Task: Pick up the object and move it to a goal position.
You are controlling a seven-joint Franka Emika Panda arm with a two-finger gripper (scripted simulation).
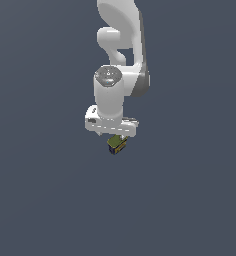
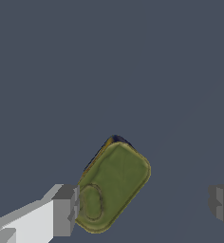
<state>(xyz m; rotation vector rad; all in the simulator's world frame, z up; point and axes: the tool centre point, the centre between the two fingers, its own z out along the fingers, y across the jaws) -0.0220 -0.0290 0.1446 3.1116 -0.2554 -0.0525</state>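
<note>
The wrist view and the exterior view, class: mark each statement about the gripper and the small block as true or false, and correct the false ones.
1. The block has an olive-green top. True.
2. In the wrist view, both fingers press against the block. False: one finger is at the block's edge, while the other finger stands well apart from it.
3. In the exterior view, the block shows just under the gripper. True.
4. The block lies square to the fingers. False: it lies at a slant between them.
5. Several other blocks lie around it. False: only this one shows on the plain grey ground.
</note>
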